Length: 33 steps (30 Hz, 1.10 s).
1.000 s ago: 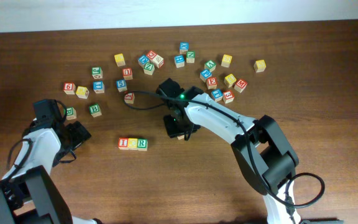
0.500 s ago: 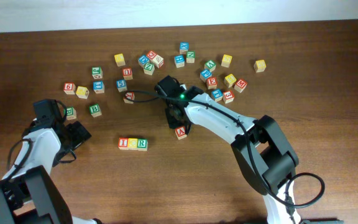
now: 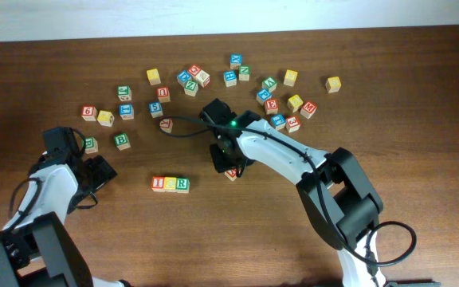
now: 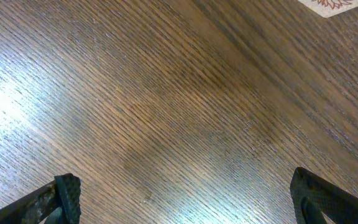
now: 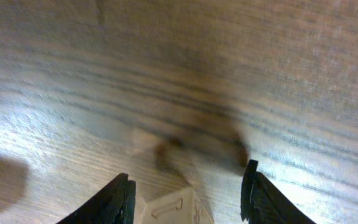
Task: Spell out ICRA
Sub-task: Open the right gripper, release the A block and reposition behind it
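A row of three cubes lies at the front left: red "I" [image 3: 158, 183], a yellow-faced cube [image 3: 170, 183] and green "R" [image 3: 182, 183], touching side by side. To their right, my right gripper [image 3: 228, 163] hangs over the red "A" cube [image 3: 231, 174], which shows only a red sliver. In the right wrist view that cube [image 5: 176, 210] sits tilted between the open fingers [image 5: 122, 198], near the left one, with a gap to the right one. My left gripper [image 3: 98, 171] stands wide open over bare wood [image 4: 185, 124], holding nothing.
Loose letter cubes are scattered along the back: a cluster [image 3: 191, 78], a right group [image 3: 281, 108] and a left group [image 3: 106, 116]. Two green "B" cubes [image 3: 121, 141] lie near my left arm. A cable [image 3: 182, 121] loops left of the right wrist.
Half a second ago the right gripper was drawn back and the "A" cube lay uncovered. It has now come forward over the cube again. The left arm has not moved.
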Tool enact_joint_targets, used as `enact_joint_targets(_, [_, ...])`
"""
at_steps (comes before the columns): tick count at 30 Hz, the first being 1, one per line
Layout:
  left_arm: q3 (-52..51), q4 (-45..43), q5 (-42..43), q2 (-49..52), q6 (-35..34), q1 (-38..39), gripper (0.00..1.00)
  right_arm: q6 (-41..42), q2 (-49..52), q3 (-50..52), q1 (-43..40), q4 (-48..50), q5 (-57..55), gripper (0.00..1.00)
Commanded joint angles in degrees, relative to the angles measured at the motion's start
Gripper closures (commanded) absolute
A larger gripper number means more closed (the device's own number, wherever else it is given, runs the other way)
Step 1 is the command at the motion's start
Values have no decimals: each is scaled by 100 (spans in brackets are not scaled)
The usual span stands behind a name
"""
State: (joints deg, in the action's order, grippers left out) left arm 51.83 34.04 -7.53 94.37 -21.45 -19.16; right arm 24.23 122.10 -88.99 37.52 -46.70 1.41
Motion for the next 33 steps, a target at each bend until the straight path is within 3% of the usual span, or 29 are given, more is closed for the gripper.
enact_joint_targets(1, [-37, 4, -42, -59, -13, -24, 1, 52, 9, 33, -256, 186, -125, 54])
enact_joint_targets(4, [-37, 4, -42, -59, -15, -24, 1, 142, 11, 33, -656, 208, -122, 62])
enact_joint_targets(8, [-37, 4, -44, -59, -15, -24, 1, 352, 11, 33, -1073, -247, -31, 66])
enact_joint_targets(10, [-37, 4, -42, -59, -15, -24, 1, 352, 9, 33, -1130, -612, -31, 82])
enact_joint_targets(14, [-37, 4, -42, -59, -15, -24, 1, 352, 11, 33, -1064, -955, 63, 96])
enact_joint_targets(33, [-37, 4, -42, -59, -15, -24, 1, 382, 11, 33, -13, -822, 575, 96])
